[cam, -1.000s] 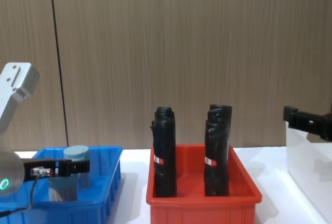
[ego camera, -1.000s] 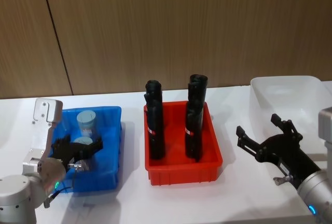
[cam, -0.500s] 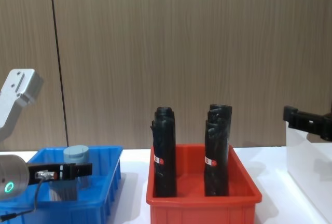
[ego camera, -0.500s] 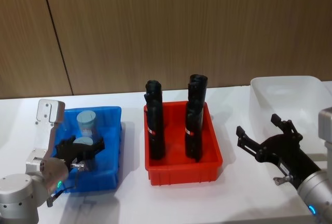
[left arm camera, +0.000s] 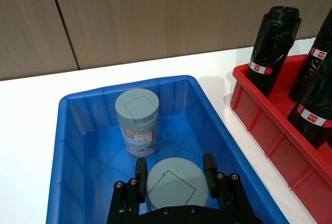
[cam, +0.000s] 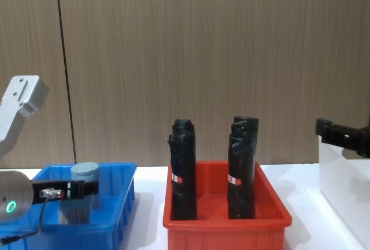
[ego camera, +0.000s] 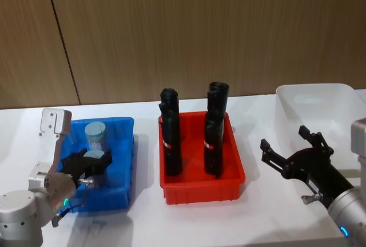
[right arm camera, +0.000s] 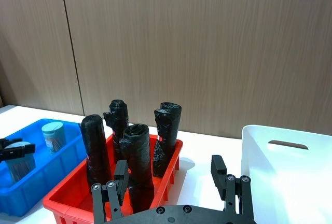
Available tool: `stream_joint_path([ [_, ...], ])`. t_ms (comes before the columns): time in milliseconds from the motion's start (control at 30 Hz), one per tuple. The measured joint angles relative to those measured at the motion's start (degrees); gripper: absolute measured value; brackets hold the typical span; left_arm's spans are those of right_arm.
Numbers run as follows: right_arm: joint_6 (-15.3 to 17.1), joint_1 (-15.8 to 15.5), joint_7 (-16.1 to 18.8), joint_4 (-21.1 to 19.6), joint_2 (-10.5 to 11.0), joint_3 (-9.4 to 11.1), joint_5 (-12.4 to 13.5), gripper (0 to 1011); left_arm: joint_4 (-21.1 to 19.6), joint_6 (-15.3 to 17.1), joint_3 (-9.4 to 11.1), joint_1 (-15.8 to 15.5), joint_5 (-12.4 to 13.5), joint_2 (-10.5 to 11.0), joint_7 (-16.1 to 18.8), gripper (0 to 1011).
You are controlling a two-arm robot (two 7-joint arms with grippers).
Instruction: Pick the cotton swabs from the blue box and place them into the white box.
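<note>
You face staged robot test bench, lab or demo room rather than home. Plain white table (ego camera: 189,224). 3 plastic sorting bins in row: blue box (ego camera: 108,198) at 9 o'clock, red bin (ego camera: 200,192) at centre holding 4 black rolls (ego camera: 171,144), white box (ego camera: 313,87) at 3 o'clock. Wood-panel wall (ego camera: 171,30) at 12 o'clock.

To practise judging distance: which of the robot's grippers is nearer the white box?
Right. The right gripper hangs open by the white box, at its front left corner; the left gripper is across the table, in the blue box.
</note>
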Motion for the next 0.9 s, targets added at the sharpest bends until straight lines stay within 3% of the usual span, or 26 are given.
stream_joint_path([
  [533, 0.0, 0.0, 0.0, 0.0, 0.0, 0.0, 0.0, 1002, -8.58, 0.77, -0.41, 1.81, 2.79, 1.35, 0.83, 658],
  [900, 0.0, 0.0, 0.0, 0.0, 0.0, 0.0, 0.0, 1002, -16.92, -0.17, -0.34, 2.63, 4.06, 1.88, -2.05, 659],
])
